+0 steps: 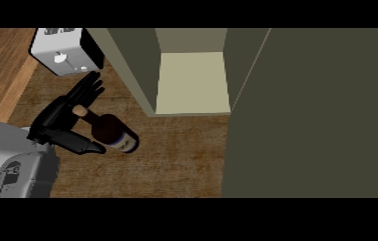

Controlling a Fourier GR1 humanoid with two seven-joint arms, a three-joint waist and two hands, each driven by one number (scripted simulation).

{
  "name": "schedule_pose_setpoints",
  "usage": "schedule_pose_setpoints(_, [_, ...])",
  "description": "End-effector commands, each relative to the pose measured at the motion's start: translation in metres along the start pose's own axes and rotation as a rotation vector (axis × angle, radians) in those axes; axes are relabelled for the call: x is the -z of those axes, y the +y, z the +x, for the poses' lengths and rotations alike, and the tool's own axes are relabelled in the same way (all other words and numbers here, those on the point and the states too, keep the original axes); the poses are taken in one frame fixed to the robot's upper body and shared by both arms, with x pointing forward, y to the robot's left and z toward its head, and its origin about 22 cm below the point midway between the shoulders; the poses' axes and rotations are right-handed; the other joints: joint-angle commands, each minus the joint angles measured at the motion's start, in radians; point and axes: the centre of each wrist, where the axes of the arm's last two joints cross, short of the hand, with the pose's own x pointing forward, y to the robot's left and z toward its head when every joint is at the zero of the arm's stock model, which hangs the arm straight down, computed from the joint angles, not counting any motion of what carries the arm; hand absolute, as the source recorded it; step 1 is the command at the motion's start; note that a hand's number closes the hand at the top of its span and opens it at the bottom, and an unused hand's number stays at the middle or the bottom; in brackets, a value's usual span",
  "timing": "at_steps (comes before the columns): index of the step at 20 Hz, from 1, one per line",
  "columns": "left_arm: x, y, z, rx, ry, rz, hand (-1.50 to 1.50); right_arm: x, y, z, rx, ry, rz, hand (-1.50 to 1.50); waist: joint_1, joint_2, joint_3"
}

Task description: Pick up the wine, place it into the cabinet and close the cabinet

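One hand shows: the left hand (57, 121), fingers mostly straight, thumb spread, bracketing the wine (114, 131) but not curled round it. Wine sits upright, left of the open cabinet (190, 82). Step, as I judge it: pickup. Next move likely calls for curling round the wine, then lifting.

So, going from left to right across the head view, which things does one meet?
In order: left hand → wine → cabinet shelf → cabinet door. The toaster is left out, as it lies straight above the hand.

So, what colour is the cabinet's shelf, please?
The shelf is pale cream; head view shows it best.
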Motion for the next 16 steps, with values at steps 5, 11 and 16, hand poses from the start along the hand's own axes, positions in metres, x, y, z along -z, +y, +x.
schedule_pose_setpoints(5, [0.022, -0.006, -0.021, 0.001, 0.034, -0.047, -1.5, -0.036, 0.002, 0.052, 0.044, -0.101, 0.027, -1.5, -0.002, 0.0, 0.0])
schedule_pose_setpoints(11, [0.006, -0.005, -0.068, -0.028, 0.057, -0.067, -1.5, -0.035, 0.006, 0.048, 0.054, -0.112, 0.021, -1.5, -0.003, 0.001, -0.002])
schedule_pose_setpoints(16, [-0.001, -0.014, -0.091, -0.024, 0.055, -0.083, -1.5, -0.039, 0.002, 0.045, 0.044, -0.097, 0.036, -1.5, -0.001, 0.001, 0.0])
